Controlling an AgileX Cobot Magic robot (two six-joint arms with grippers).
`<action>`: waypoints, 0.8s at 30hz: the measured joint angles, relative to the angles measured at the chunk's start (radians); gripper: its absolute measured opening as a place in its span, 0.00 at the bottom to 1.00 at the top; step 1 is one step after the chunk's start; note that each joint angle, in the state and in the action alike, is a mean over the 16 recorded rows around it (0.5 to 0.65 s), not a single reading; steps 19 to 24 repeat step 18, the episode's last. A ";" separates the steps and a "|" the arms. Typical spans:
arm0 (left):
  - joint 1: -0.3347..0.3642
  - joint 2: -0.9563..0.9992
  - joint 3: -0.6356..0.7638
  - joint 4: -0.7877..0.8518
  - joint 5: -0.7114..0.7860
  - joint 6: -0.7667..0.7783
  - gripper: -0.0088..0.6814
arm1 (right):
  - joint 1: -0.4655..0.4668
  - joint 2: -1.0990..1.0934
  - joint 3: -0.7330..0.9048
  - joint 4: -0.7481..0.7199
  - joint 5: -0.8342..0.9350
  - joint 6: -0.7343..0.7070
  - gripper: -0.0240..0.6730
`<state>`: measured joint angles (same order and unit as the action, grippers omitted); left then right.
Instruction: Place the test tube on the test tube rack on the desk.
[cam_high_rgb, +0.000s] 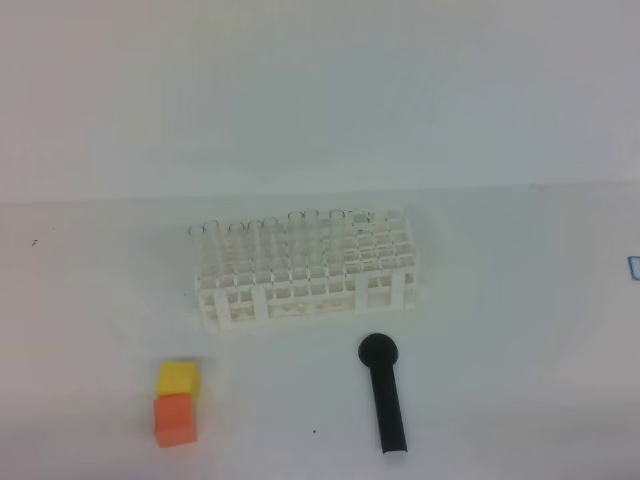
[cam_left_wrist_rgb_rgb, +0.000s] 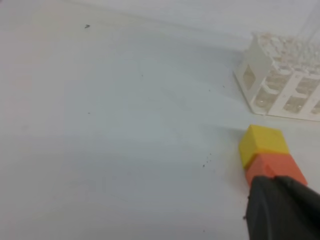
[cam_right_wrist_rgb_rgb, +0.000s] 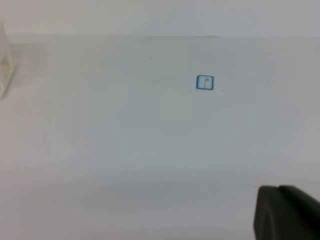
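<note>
Rack: the test tube rack (cam_high_rgb: 303, 270) stands mid-desk (cam_high_rgb: 520, 330), clear tubes already upright in its holes.
Test tube: none lies loose near the rack; which tube is meant, I cannot tell.
Handling: likely light, stiff, slick, breakable glass; grip mid-length, gently.
Nearby: black tool (cam_high_rgb: 384, 392) front-right of the rack; yellow block (cam_high_rgb: 178, 377) touching orange block (cam_high_rgb: 173, 419) front-left.
Jaws: left gripper (cam_left_wrist_rgb_rgb: 282, 207) and right gripper (cam_right_wrist_rgb_rgb: 285, 212) both closed, empty.

You are at a laboratory bench: white test tube rack (cam_high_rgb: 305, 270) holding glass tubes (cam_high_rgb: 255, 240) at 12 o'clock on plain white surface (cam_high_rgb: 500, 330).
</note>
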<state>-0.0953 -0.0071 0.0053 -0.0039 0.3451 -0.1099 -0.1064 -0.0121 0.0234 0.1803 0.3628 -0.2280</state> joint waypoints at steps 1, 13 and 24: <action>0.002 0.000 0.000 0.000 0.000 0.000 0.01 | 0.000 0.000 0.000 0.000 0.000 0.000 0.03; 0.006 0.001 -0.002 0.004 0.001 0.000 0.01 | 0.000 0.000 0.000 -0.001 0.000 0.000 0.03; 0.006 0.000 0.000 0.004 0.000 0.000 0.01 | 0.000 0.000 0.000 -0.001 0.000 0.000 0.03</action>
